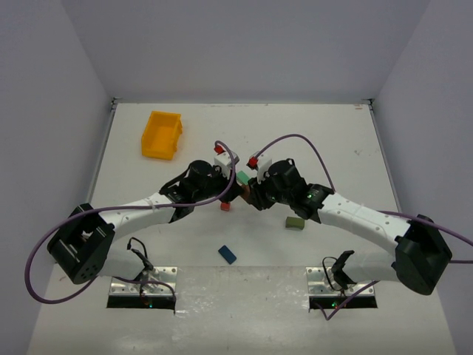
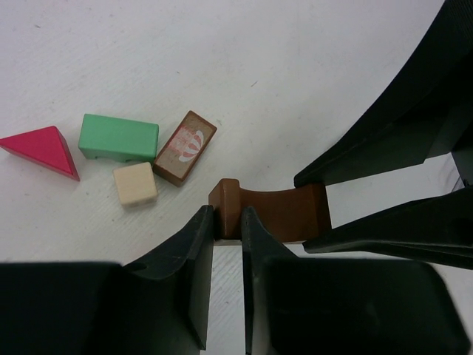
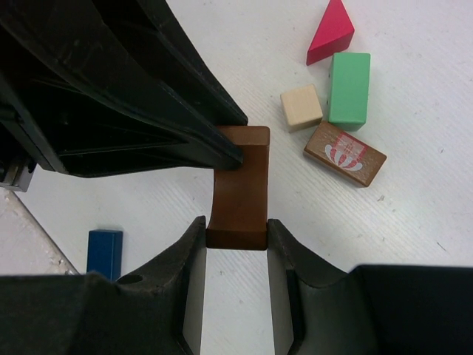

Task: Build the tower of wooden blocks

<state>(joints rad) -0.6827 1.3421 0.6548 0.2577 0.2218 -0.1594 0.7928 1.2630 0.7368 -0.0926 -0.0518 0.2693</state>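
Partly hidden: brown arch, end inside left tool.

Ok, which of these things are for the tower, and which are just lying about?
For the tower: brown arch, gripped by left hand and right hand; pink triangle; green brick; cream cube; printed brown brick; blue brick; olive brick.
Lying about: yellow bin.
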